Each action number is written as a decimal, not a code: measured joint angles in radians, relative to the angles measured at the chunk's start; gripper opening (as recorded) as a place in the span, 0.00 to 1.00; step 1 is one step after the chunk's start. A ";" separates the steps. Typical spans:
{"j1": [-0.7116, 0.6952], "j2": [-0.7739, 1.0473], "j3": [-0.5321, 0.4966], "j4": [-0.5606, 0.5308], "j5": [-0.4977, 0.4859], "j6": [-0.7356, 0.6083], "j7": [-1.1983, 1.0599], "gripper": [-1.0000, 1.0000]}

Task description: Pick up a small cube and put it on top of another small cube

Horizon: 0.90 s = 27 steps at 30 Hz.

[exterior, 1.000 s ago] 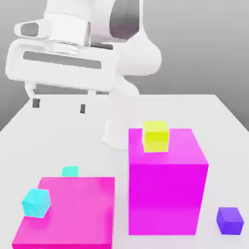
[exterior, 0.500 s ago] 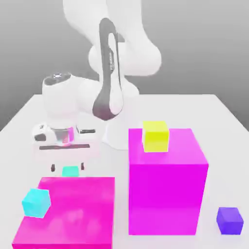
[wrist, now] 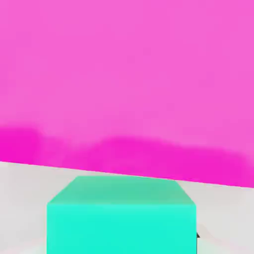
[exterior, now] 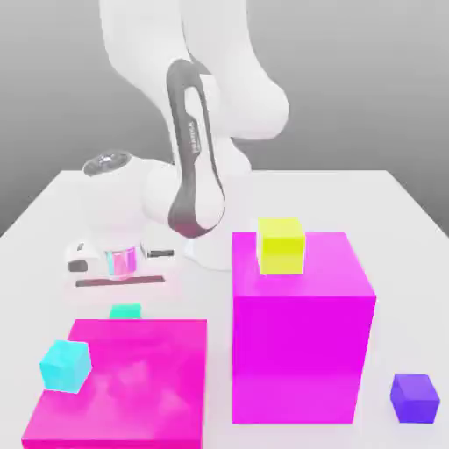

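White table, grey backdrop, and the pick looks about made

The teal cube is down on the table, just beyond the flat pink slab in the exterior view, over on that view's left. The pincer is closed in on it, pinching it by the sides as far as I can tell. So I'd call this the grasp step, lift still to do.

Next move IMO: straight up, high enough to clear the slab, then over to another small cube. Nearest is the light blue one at the slab's edge, but there's also the yellow one on the tall magenta block and the purple one on the exterior view's right. No clue which is the target.

Arm is bent well down, hand low and roughly level over the cube.
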<state>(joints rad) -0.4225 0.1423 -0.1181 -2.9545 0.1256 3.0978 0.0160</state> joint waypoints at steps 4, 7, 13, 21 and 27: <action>0.037 -0.109 -0.088 -0.020 -0.158 -0.090 0.111 0.00; 0.019 -0.193 -0.085 -0.037 -0.204 -0.156 0.137 0.00; 0.081 -0.284 -0.033 0.069 -0.149 -0.365 0.209 0.00; 0.196 -0.423 0.125 0.276 -0.079 -0.710 0.462 0.00; 0.272 -0.546 0.253 0.409 -0.026 -0.962 0.672 0.00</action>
<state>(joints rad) -0.1504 -0.4032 0.1349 -2.5451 0.0994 2.1355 0.6879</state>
